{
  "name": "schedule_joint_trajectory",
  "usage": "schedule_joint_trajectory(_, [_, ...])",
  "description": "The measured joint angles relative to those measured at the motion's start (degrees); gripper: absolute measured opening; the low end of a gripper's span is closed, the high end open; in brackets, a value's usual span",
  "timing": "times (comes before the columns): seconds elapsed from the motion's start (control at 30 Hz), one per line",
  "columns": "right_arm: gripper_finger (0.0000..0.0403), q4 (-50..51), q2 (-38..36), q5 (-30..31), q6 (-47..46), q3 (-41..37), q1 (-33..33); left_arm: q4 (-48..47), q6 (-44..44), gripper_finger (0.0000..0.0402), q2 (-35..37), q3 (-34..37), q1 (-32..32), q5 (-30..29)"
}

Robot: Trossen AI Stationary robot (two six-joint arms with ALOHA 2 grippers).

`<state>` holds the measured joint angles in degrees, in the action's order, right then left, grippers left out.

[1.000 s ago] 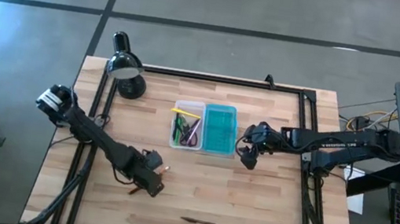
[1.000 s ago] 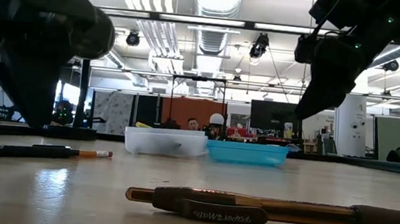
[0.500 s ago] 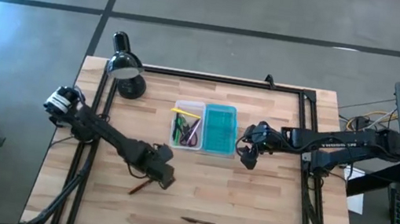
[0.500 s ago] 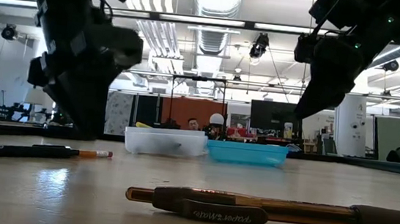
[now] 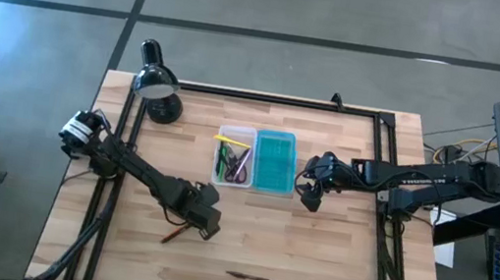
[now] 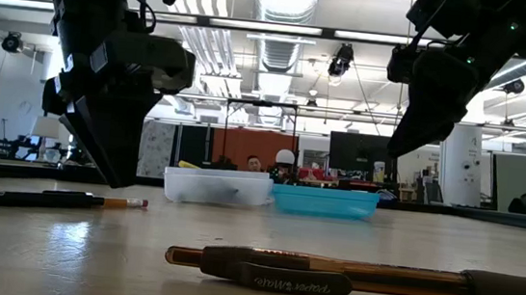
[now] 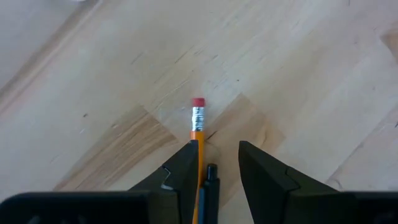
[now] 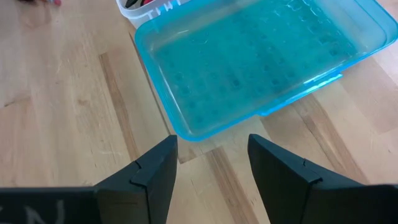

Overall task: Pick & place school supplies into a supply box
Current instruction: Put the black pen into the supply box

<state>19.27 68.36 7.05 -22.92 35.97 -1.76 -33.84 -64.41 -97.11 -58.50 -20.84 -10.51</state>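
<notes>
The supply box sits mid-table: a clear tray (image 5: 233, 157) holding several pens, joined to a teal lid (image 5: 274, 161). An orange pencil with a red eraser (image 7: 198, 121) lies on the wood beside a dark pen (image 7: 211, 180); both also show in the low view, the pencil (image 6: 125, 202) and the pen (image 6: 16, 198). My left gripper (image 7: 217, 168) is open above them, fingers on either side of the pair, also seen from above (image 5: 205, 225). A dark brown pen (image 5: 249, 278) lies near the table's near edge. My right gripper (image 8: 211, 168) hangs open just right of the teal lid (image 8: 261, 62).
A black desk lamp (image 5: 158, 92) stands at the far left corner. Black frame rails run along the far edge and both sides of the table (image 5: 331, 261). Bare wood lies between the box and the brown pen (image 6: 328, 273). People sit in the room beyond.
My left gripper has moved toward the table's right and slightly toward its far edge, along the pencil toward the eraser end. The pencil and pens have stayed where they lay. My right arm has kept still.
</notes>
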Motion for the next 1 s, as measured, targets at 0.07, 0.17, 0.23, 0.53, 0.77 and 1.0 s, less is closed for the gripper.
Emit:
schedule_joint_trajectory(0.07, [0.0187, 0.1, 0.0, 0.0, 0.0, 0.0, 0.0, -2.3, -0.1, 0.0098, 0.6, -0.5, -0.3, 0.6])
schedule_joint_trajectory(0.17, [0.0187, 0.6, 0.0, 0.0, 0.0, 0.0, 0.0, -4.5, 1.0, 0.0098, 1.6, -1.8, -2.5, 0.3])
schedule_joint_trajectory(0.23, [0.0187, 0.7, 0.0, 0.0, 0.0, 0.0, 0.0, -3.9, 4.5, 0.0098, 1.9, -2.5, -4.9, -0.1])
schedule_joint_trajectory(0.53, [0.0187, 0.5, 0.0, 0.5, 0.0, 0.0, 0.0, -4.4, 3.2, 0.0098, -1.0, -2.2, -9.2, -3.4])
schedule_joint_trajectory(0.77, [0.0187, 0.2, 0.0, 0.5, 0.0, 0.0, 0.0, -4.7, 3.5, 0.0098, -4.3, -2.2, -8.9, -4.5])
schedule_joint_trajectory(1.0, [0.0187, 0.2, 0.0, 0.5, 0.0, 0.0, 0.0, -3.5, 2.8, 0.0098, -4.2, -2.8, -9.0, -3.7])
